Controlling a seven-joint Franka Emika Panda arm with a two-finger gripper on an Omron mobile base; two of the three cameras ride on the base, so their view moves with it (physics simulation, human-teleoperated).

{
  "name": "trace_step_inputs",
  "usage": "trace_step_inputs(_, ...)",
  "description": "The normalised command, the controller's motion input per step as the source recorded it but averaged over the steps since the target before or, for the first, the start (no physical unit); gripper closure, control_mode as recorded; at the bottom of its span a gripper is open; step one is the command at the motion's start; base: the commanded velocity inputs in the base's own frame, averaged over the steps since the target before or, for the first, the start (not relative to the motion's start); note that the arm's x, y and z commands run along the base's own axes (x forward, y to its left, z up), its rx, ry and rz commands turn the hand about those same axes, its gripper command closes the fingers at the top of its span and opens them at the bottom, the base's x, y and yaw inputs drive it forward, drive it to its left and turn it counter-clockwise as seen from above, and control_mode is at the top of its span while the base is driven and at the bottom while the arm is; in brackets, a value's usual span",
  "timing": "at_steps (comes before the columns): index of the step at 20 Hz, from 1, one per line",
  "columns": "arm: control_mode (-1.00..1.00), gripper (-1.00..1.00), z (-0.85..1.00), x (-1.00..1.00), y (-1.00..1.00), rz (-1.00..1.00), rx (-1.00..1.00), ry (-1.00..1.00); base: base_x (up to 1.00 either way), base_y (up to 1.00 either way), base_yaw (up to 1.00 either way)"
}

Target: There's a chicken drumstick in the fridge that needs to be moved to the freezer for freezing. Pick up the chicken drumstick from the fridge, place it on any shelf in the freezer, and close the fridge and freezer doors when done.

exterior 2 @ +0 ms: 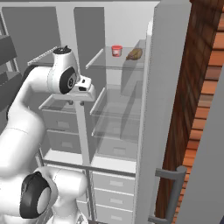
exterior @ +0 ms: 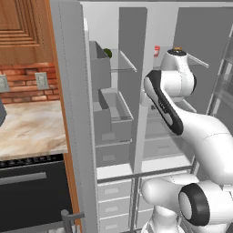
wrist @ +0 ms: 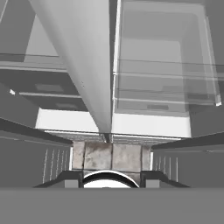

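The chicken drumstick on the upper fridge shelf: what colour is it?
Golden orange-tan chicken drumstick, seen best in the right base view.

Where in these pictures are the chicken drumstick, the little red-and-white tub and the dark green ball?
chicken drumstick (exterior 2: 134,54): right base view, its golden middle, on the top glass shelf.
red-and-white tub (exterior 2: 116,50): right base view, its front side.
dark green ball (exterior: 108,53): left base view, its visible round face.
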Motion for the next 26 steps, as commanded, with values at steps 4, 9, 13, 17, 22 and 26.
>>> trace_step_inputs(4, -1.00, -1.00, 0.00, -0.33, 0.00, 0.00, 0.00, -0.06, 0.00, 0.00, 0.00)
trace_step_inputs(9, -1.00, -1.00, 0.00, -0.75, -0.07, 0.00, 0.00, -0.23, 0.00, 0.00, 0.00)
trace_step_inputs(13, -1.00, -1.00, 0.35, -0.51, -0.13, -0.04, 0.00, -0.41, 0.00, 0.00, 0.00)
trace_step_inputs(17, -1.00, -1.00, 0.63, -0.28, -0.08, -0.10, 0.00, -0.31, 0.00, 0.00, 0.00)
trace_step_inputs(22, -1.00, -1.00, 0.74, -0.08, -0.01, -0.15, -0.05, -0.07, 0.00, 0.00, 0.00)
trace_step_inputs(26, -1.00, -1.00, 0.74, -0.01, -0.13, -0.12, -0.04, 0.00, 0.00, 0.00, 0.00)
